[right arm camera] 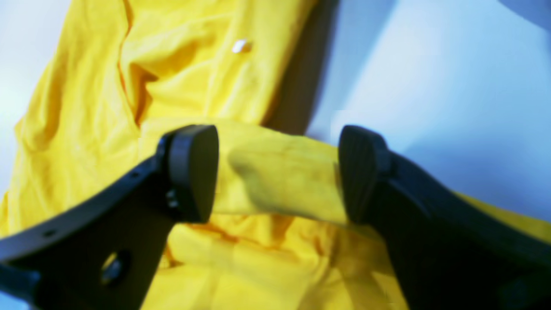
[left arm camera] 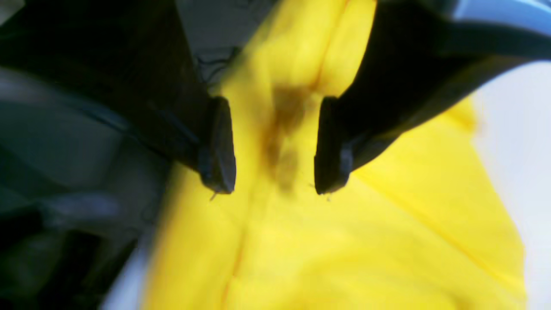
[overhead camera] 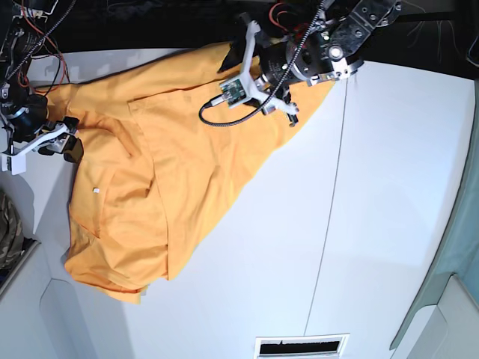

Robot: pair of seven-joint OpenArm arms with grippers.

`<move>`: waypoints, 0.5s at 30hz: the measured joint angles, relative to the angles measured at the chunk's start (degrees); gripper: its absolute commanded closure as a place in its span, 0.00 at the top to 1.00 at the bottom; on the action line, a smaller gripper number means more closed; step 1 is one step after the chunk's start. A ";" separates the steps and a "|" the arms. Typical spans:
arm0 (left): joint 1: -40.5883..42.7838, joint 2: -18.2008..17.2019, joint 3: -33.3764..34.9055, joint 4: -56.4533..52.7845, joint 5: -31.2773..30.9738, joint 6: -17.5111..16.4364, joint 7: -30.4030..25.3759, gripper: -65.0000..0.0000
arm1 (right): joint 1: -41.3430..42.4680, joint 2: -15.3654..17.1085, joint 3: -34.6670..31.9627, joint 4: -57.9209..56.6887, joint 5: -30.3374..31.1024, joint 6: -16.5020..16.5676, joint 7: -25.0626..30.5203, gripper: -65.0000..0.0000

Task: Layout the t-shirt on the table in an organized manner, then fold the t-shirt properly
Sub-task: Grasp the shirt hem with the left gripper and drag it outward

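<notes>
White worktop (overhead camera: 389,187) fills the base view, crossed by a thin dark seam running from far to near right of centre. Dark cables and electronics line its far edge.

On the left half lies the shirt (overhead camera: 157,179), orange-yellow, spread loosely and rumpled. It reaches from the far edge diagonally down to a bunched, doubled-over corner near the left front. A small white tag shows on the cloth at its left side. A fold ridge runs down the middle of the fabric.

The left gripper (overhead camera: 288,112) is at the far edge, over the shirt's far right corner, with a cable looping beside it. In its wrist view the left gripper (left arm camera: 274,146) has its jaws apart, and yellow cloth with a dark shadowed crease shows between and below them. The picture is blurred, but the pads do not touch the fabric.

The right gripper (overhead camera: 63,146) is at the far left, at the shirt's left edge. In its wrist view the right gripper (right arm camera: 275,172) also has its jaws spread wide. A rolled band of shirt edge spans the gap between the pads, and each end of that band is just beside a pad. Beyond it, more shirt lies flat on the worktop, white surface to the right.
</notes>
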 measured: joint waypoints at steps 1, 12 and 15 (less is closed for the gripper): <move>-1.42 0.55 1.64 -0.96 1.68 1.49 -0.04 0.51 | 0.00 -0.13 -0.04 0.00 -0.39 0.02 0.02 0.66; -4.59 3.67 9.88 -7.21 5.42 6.60 -0.17 0.51 | -0.17 -0.02 -0.04 -0.04 -0.57 0.00 0.02 0.66; -4.72 3.82 9.90 -7.19 5.51 6.60 -0.57 0.51 | -0.28 0.02 -0.04 -0.04 -0.59 0.00 0.02 0.66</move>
